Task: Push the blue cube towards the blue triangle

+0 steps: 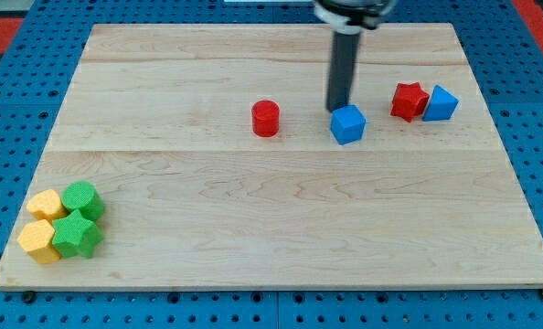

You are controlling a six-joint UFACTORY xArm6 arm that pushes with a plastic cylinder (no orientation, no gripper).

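The blue cube (347, 124) lies on the wooden board, right of centre. My tip (336, 110) is at the cube's upper left edge, touching or almost touching it. The blue triangle (441, 103) lies further to the view's right and slightly higher, about a hundred pixels from the cube. A red star-shaped block (409, 100) sits against the triangle's left side, between the cube and the triangle.
A red cylinder (265, 119) stands left of the cube. At the view's bottom left, two yellow blocks (41, 222) and two green blocks (79, 219) are clustered near the board's corner. The wooden board (271, 219) lies on a blue perforated table.
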